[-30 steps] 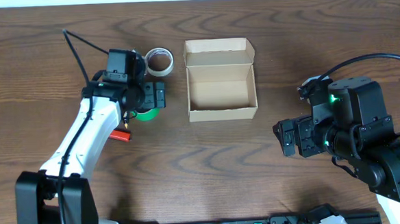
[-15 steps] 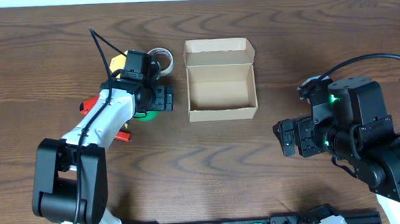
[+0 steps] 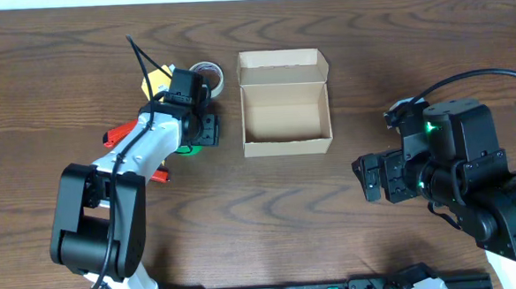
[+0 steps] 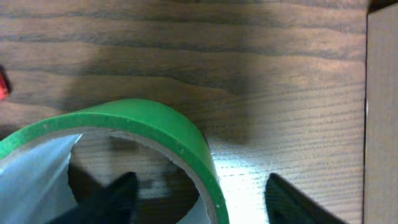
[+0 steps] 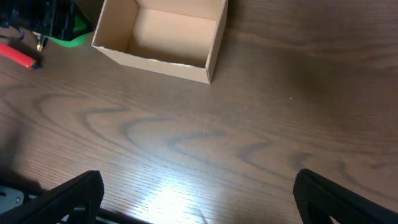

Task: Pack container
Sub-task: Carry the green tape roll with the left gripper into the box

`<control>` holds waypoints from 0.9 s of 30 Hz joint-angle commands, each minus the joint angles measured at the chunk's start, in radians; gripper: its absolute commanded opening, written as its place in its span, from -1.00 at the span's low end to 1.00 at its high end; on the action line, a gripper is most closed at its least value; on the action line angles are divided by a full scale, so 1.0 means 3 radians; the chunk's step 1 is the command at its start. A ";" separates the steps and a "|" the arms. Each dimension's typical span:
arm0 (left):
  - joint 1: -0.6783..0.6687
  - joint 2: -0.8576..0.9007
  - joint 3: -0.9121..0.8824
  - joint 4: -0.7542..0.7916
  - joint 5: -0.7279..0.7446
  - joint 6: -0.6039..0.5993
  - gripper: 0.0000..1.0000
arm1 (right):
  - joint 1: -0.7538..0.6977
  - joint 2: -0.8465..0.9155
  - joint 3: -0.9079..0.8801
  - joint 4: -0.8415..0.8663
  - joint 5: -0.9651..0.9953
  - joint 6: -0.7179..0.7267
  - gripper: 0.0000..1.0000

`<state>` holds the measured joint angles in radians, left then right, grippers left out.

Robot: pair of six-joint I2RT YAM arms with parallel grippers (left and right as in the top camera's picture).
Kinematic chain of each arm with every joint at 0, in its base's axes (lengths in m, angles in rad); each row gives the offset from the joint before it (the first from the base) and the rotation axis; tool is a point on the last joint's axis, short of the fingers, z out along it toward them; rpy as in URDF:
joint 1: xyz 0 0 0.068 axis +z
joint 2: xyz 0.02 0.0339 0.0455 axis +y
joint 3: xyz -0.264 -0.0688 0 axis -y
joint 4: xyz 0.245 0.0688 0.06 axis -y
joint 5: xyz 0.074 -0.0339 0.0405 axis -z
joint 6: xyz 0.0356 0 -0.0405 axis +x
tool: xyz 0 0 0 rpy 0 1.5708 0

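Cardboard stands at the middle of the table [image 3: 58, 49]: the container [image 3: 287, 146] sits open, its lid flap [image 3: 282, 70] folded back on the far side. The left gripper [image 3: 202, 131] hangs just beside the container's left wall, low over a green tape roll [image 4: 155, 118]. In the left wrist view its fingers [image 4: 289, 200] straddle the roll's wall, one inside the ring and one outside. They are partly open, with a gap showing on either side of the wall, so nothing is gripped. The container's side shows at that view's right edge, near the outer finger but apart from it. The right gripper [image 5: 199, 199] sits well apart from the container, off its near right corner, jaws spread wide and holding nothing. A white tape roll [image 3: 206, 78] lies just beyond the left gripper, near the container's far left corner.
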<state>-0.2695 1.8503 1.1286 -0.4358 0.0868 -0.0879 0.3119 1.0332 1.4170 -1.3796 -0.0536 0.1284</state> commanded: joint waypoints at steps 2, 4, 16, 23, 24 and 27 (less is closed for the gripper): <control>-0.0008 0.0078 0.0067 0.0014 -0.0081 0.0020 -0.02 | -0.0025 -0.0003 0.0000 -0.0005 -0.0010 -0.0010 0.98; -0.0008 0.0078 0.0069 0.0033 -0.0081 0.0019 -0.13 | -0.0025 -0.0003 0.0001 -0.0006 -0.0010 -0.0010 0.99; -0.0045 0.0076 0.0446 -0.0367 -0.0262 0.0004 -0.89 | -0.0025 -0.0003 0.0001 -0.0006 -0.0010 -0.0010 0.98; -0.0248 0.0039 0.1525 -0.1132 -0.0409 0.0221 -0.89 | -0.0025 -0.0003 0.0000 -0.0005 -0.0010 -0.0009 0.99; -0.0294 0.0039 0.1659 -0.1190 -0.0402 0.0221 -0.89 | -0.0025 -0.0003 0.0001 -0.0006 -0.0010 -0.0010 0.98; -0.0470 0.0039 0.1954 -0.1253 -0.0373 0.0165 -0.89 | -0.0025 -0.0003 0.0001 -0.0006 -0.0010 -0.0010 0.99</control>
<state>-0.3588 1.8732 1.6333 -0.7967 -0.0101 -0.0475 0.3119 1.0332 1.4170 -1.3792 -0.0536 0.1284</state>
